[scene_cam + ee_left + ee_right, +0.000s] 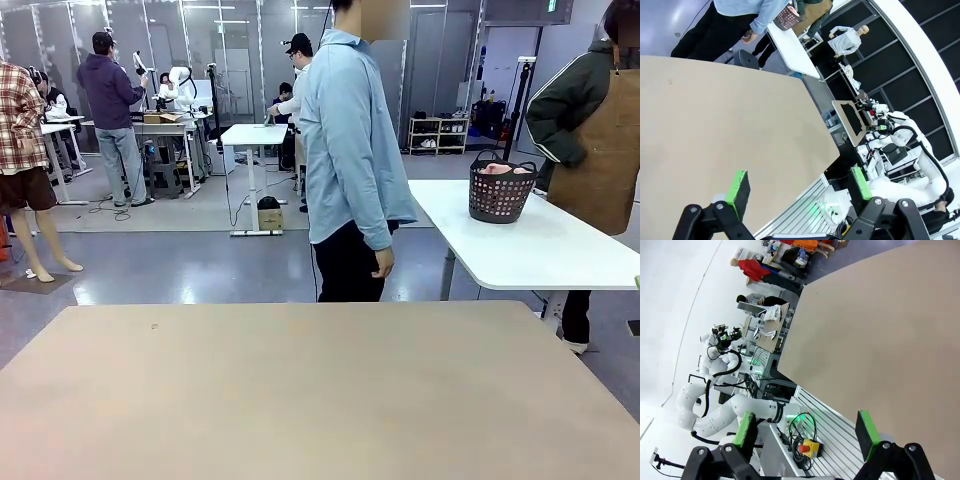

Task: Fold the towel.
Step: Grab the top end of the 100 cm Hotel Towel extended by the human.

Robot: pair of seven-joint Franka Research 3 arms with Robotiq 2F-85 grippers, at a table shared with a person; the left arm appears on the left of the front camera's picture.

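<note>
One towel (497, 169), one basket (501, 200), left hand (799, 184), right hand (805, 430), both splayed

Left gripper (799, 183) — jaws spread fully apart; right gripper (805, 429) — jaws just as wide, both held aloft

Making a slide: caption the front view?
Person stands beyond the tan table; towel sits in a basket on a white table.

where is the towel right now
In the front view the towel sits bunched inside the dark basket on the white table at far right, just right of the person in the light blue shirt.
</note>
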